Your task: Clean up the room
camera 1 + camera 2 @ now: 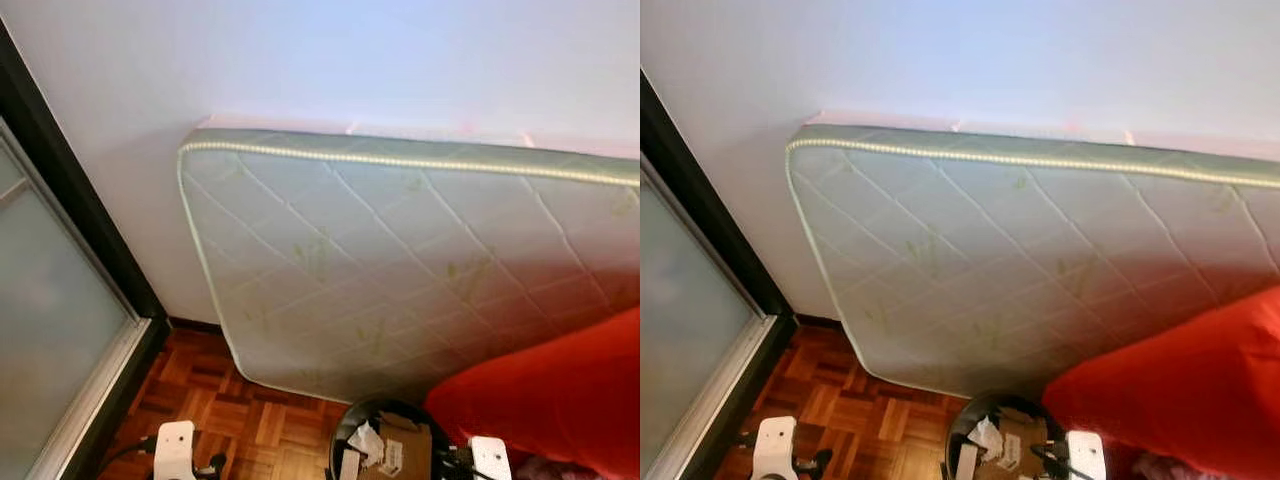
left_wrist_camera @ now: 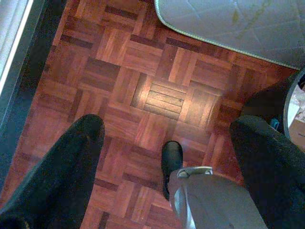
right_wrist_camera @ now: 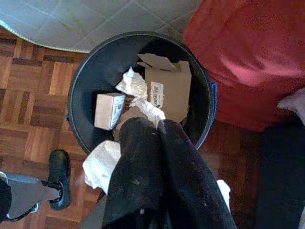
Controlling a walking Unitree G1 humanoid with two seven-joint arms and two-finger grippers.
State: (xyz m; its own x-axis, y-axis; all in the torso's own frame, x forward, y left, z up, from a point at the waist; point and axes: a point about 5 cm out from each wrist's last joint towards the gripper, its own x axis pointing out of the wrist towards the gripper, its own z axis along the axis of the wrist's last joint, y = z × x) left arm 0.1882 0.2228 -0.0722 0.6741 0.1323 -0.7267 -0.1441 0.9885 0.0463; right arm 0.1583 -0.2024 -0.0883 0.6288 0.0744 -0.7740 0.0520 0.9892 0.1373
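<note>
A round black bin (image 3: pixel 78 90) stands on the parquet and holds cardboard boxes (image 3: pixel 167 88) and crumpled paper. My right gripper (image 3: pixel 143 121) hangs over the bin's near rim with its fingers pressed together. It is shut on crumpled white paper (image 3: pixel 101 164), which sticks out beside the fingers. The same bin (image 1: pixel 345 425) sits at the lower edge of the left eye view, between my two white wrists. My left gripper (image 2: pixel 169 126) is open above bare parquet, its fingers wide apart with nothing between them.
A quilted mattress (image 1: pixel 400 260) leans against the white wall behind the bin. A big red cushion (image 1: pixel 560 400) lies close on the bin's right. A dark-framed glass door (image 1: pixel 50 320) runs along the left. My black foot (image 2: pixel 171 160) stands on the parquet.
</note>
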